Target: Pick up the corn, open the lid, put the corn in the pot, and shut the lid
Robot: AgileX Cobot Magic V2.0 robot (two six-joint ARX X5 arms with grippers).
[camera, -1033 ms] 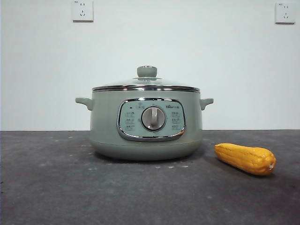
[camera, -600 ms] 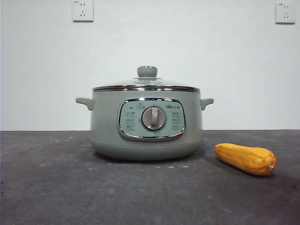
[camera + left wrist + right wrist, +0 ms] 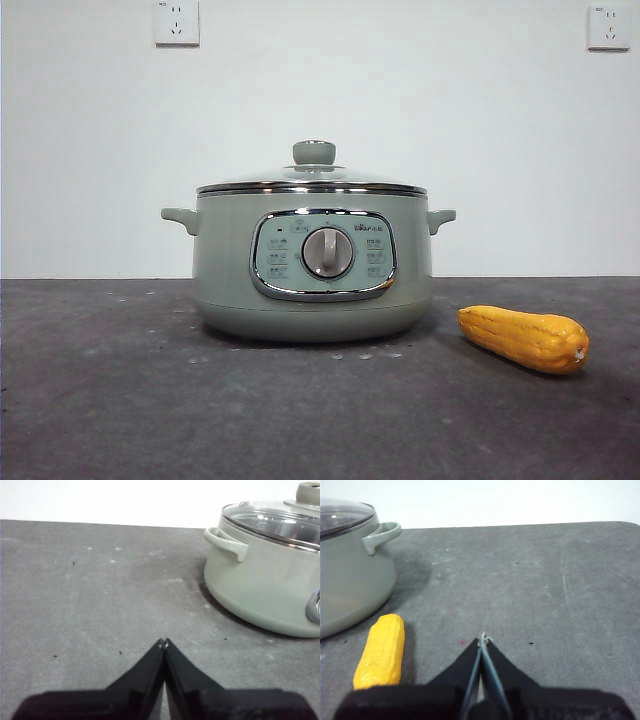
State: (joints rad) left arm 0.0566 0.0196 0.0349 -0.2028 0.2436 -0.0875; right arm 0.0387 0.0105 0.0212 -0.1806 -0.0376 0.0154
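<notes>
Here, your lid (image 3: 312, 180) sits closed on the pot (image 3: 312, 265).
The corn (image 3: 523, 339) lies right of it on the tabletop (image 3: 120, 400); left gripper (image 3: 163, 642) and right gripper (image 3: 482, 639) wait, jaws closed, empty.

A dark grey table (image 3: 120, 400) carries the pot (image 3: 230, 270), with the corn (image 3: 523, 338) lying just beside it.

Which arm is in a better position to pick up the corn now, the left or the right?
Probably the right. The right gripper, jaws shut, sits close beside the corn. The left gripper faces the pot from its far side, with no corn in view.
</notes>
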